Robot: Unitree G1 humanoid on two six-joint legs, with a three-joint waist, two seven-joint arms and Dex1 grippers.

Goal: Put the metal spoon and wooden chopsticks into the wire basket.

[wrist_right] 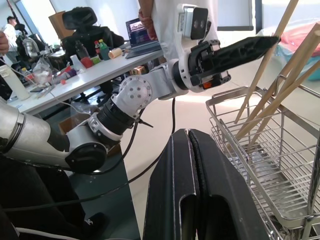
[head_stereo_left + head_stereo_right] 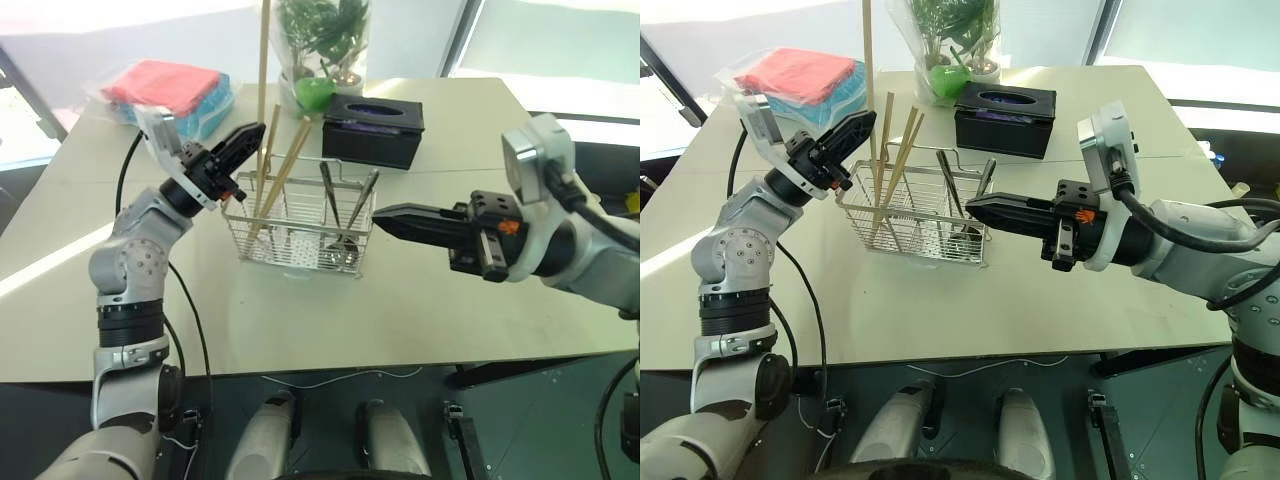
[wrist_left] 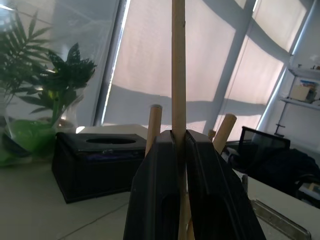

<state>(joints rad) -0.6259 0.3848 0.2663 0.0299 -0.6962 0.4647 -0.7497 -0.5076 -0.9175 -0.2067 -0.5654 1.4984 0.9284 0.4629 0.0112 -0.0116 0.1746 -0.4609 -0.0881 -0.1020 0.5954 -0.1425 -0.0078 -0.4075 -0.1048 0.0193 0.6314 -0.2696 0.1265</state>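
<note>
The wire basket (image 2: 292, 238) stands mid-table. My left gripper (image 2: 257, 134) hovers over its left end, shut on one wooden chopstick (image 2: 264, 60) held nearly upright; the stick's lower part runs down toward the basket's left section. In the left wrist view that chopstick (image 3: 178, 65) sits clamped between the fingers (image 3: 155, 190). Three more chopsticks (image 2: 292, 156) lean in the basket's left part. The metal spoon (image 2: 329, 198) stands in the right part beside another slim metal handle (image 2: 364, 198). My right gripper (image 2: 381, 213) is shut and empty, level, pointing at the basket's right end.
A black tissue box (image 2: 373, 130) sits just behind the basket, with a wrapped plant (image 2: 325, 40) and a green object (image 2: 315, 92) behind it. A packet of pink and blue cloths (image 2: 170, 90) lies at the far left. Bare tabletop (image 2: 330, 320) stretches in front.
</note>
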